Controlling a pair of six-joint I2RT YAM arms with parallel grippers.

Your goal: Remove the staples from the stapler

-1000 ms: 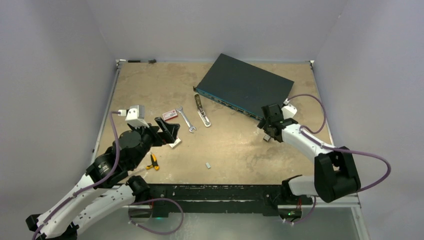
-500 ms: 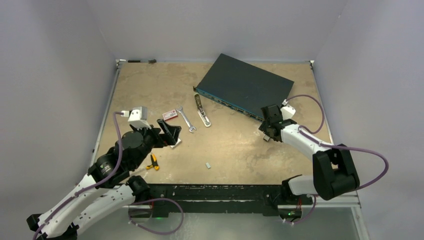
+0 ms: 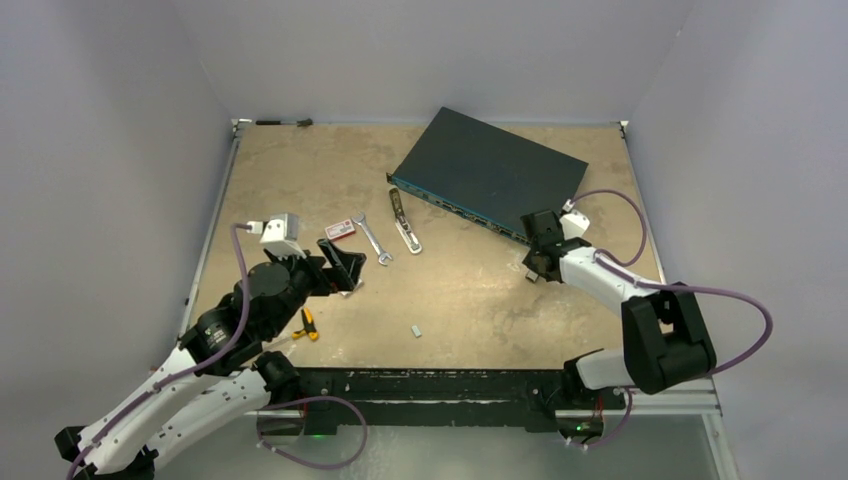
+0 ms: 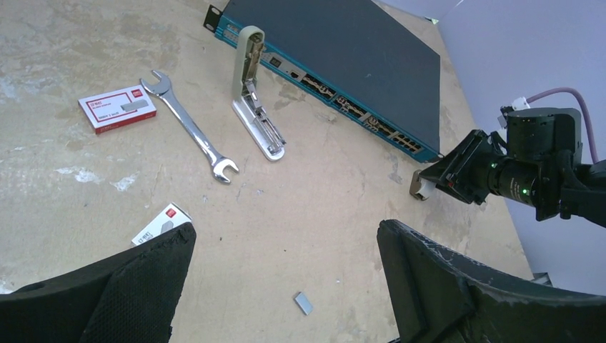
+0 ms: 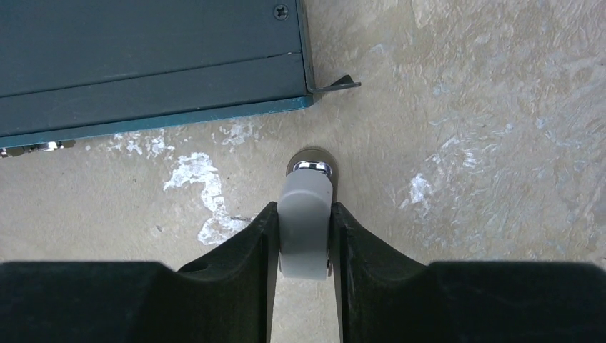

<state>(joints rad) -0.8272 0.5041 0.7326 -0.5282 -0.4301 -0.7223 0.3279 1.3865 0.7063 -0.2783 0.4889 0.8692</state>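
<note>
The stapler [image 3: 404, 222] lies hinged open on the table near the switch, its pale grey-green arm [image 4: 247, 57] raised off the silvery base [image 4: 261, 133]. A short grey strip of staples [image 3: 416, 329] [image 4: 304, 303] lies loose on the near table. My left gripper [image 3: 340, 265] [image 4: 286, 236] hovers open above the table, with the strip showing between its fingers. My right gripper [image 3: 532, 270] [image 5: 304, 211] is shut on a small grey rounded piece [image 5: 305, 214] with a silvery metal tip, low over the table by the switch's corner. The stapler is apart from both grippers.
A dark teal network switch [image 3: 490, 170] [image 5: 143, 64] fills the back right. A silver wrench [image 3: 371, 238] [image 4: 191, 127] lies left of the stapler. Two red-and-white staple boxes [image 3: 340, 229] [image 4: 161, 224] and yellow-handled pliers [image 3: 306, 325] lie on the left.
My right gripper's fingers have closed onto the small grey piece. The left arm has crept slightly down, still open.
</note>
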